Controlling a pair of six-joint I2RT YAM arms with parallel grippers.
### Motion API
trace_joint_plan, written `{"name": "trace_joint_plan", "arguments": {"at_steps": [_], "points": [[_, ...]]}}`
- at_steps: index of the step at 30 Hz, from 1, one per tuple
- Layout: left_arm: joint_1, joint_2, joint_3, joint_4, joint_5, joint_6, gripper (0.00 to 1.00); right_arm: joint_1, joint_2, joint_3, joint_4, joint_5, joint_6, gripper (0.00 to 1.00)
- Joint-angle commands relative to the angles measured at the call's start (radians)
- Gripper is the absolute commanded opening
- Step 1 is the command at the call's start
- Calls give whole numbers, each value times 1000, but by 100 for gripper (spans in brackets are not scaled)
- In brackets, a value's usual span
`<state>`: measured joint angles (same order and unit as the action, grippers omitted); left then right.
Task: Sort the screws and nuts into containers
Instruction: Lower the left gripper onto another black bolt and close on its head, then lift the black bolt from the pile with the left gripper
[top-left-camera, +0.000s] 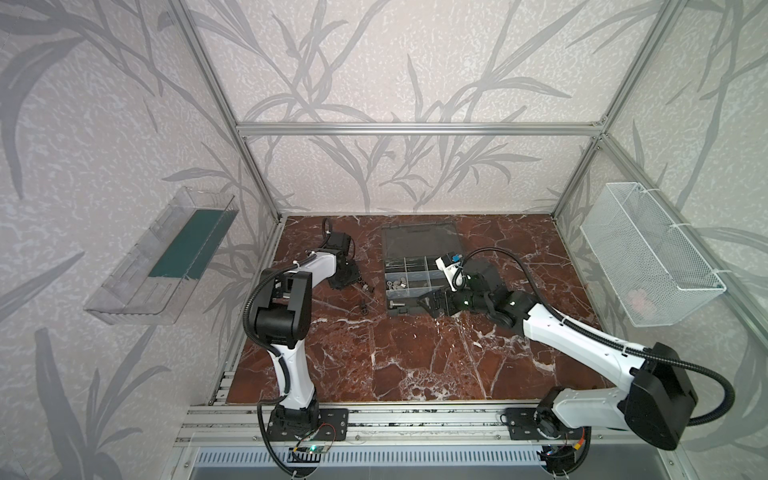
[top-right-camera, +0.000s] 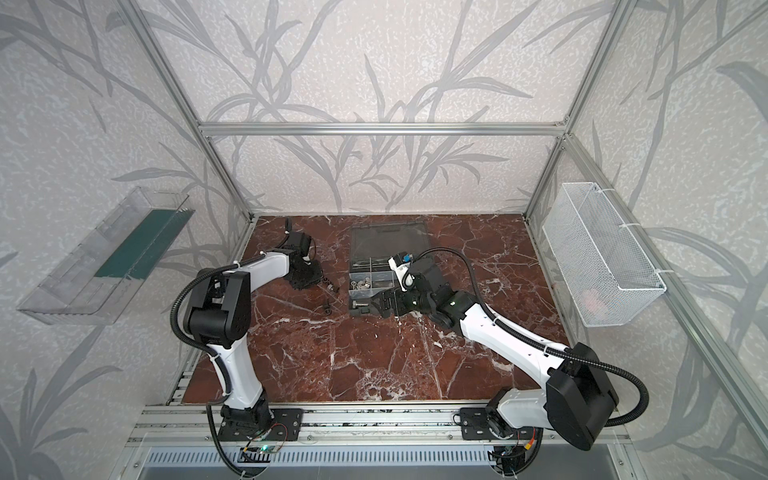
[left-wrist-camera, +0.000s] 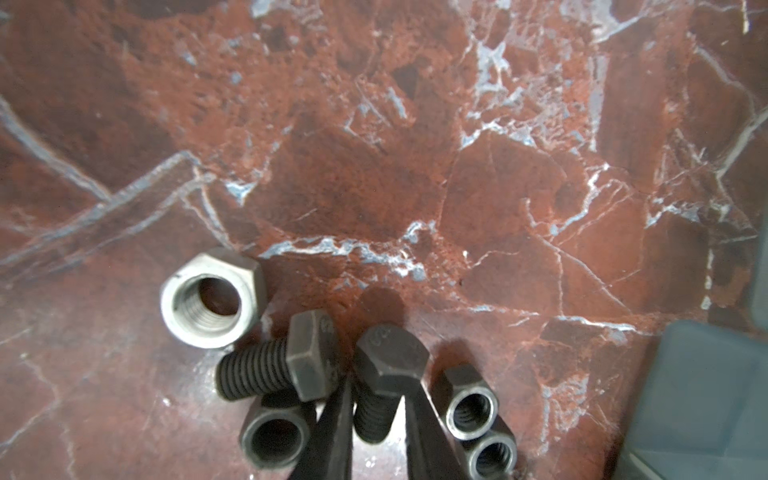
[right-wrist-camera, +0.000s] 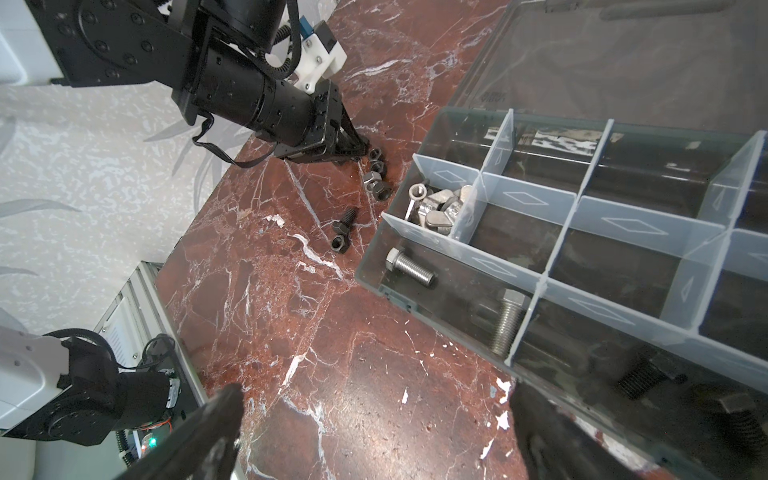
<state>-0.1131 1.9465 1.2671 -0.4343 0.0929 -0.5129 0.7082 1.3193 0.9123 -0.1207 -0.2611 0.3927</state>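
Note:
In the left wrist view my left gripper (left-wrist-camera: 376, 415) has its two dark fingers closing on the threaded shaft of a black screw (left-wrist-camera: 390, 361) lying on the marble. Beside it lie a second black screw (left-wrist-camera: 282, 368), a silver nut (left-wrist-camera: 210, 297) and three black nuts (left-wrist-camera: 471, 409). The open grey organizer case (right-wrist-camera: 370, 257) holds silver nuts (right-wrist-camera: 438, 205) in one container and silver screws (right-wrist-camera: 409, 266) in another. My right gripper (right-wrist-camera: 378, 432) stands open and empty over bare marble at the case's front edge. In both top views it is at the case's front right (top-left-camera: 428, 305).
A loose black screw (right-wrist-camera: 345, 222) and nut (right-wrist-camera: 338, 243) lie on the table between the left gripper (right-wrist-camera: 357, 145) and the case. The case lid (top-left-camera: 419, 241) lies flat behind it. A clear tray (top-left-camera: 166, 257) hangs on the left wall, a white mesh basket (top-left-camera: 648, 253) on the right.

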Motion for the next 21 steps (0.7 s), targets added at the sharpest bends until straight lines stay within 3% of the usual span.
{"name": "trace_joint_plan", "arguments": {"at_steps": [1, 21], "points": [[-2, 17, -7, -8, -33, 15, 21, 6, -15, -11, 12, 5, 3, 99], [-37, 47, 54, -61, -94, 37, 1, 5, -56, -18, -5, 24, 0, 99]]}}
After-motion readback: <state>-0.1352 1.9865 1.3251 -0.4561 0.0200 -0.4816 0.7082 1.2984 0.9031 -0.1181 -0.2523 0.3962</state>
